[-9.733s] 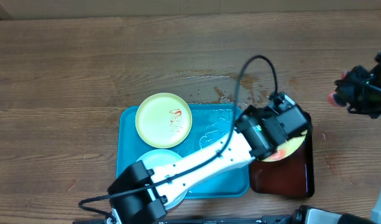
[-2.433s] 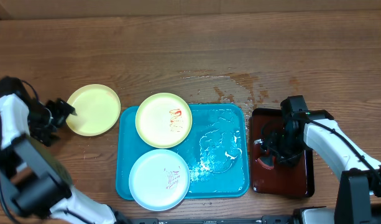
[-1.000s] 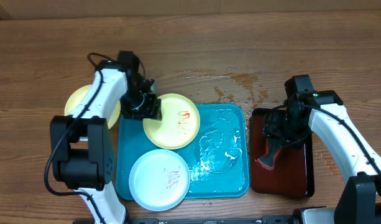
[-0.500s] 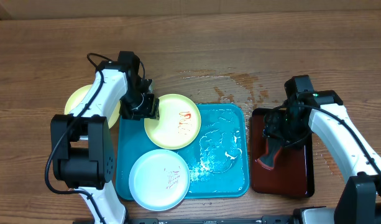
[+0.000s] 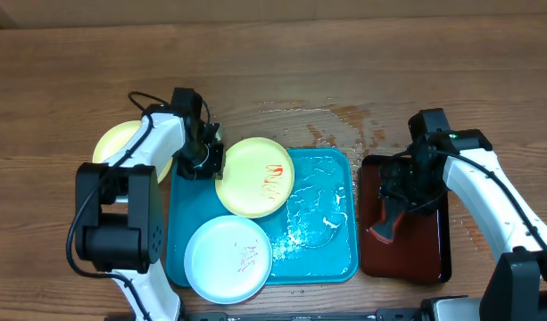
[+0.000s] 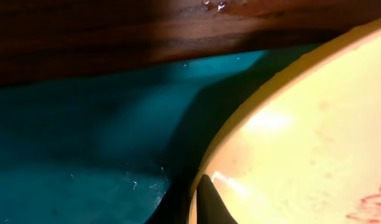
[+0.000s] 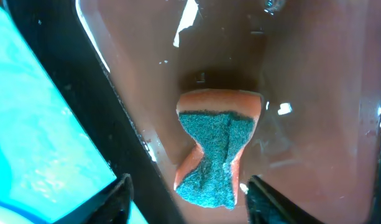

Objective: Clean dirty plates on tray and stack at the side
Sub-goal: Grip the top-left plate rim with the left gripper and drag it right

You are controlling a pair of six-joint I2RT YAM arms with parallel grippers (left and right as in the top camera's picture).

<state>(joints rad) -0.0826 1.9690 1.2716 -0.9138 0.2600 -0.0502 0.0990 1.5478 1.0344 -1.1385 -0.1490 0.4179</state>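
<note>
Jaws of your left gripper (image 5: 207, 159) are closed on the upper-left rim of the smooth, round, red-smeared yellow-green plate (image 5: 260, 183), which overlaps the top edge of the wet turquoise tray (image 5: 337, 260) at frame centre. Your right gripper (image 5: 405, 192) hovers open above the coarse, waisted orange sponge (image 7: 218, 149) in the glossy red-brown tray (image 5: 434, 260) at right, its fingers not yet down at the sponge's sides.

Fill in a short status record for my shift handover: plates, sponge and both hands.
left hand: shut on the rim of the smeared yellow-green plate, which lies on the turquoise tray
right hand: open, fingers still above the sponge in the dark red tray
pale blue-white plate: smeared, on the turquoise tray, untouched
yellow plate: on the table, left of the tray, no smear visible
</note>
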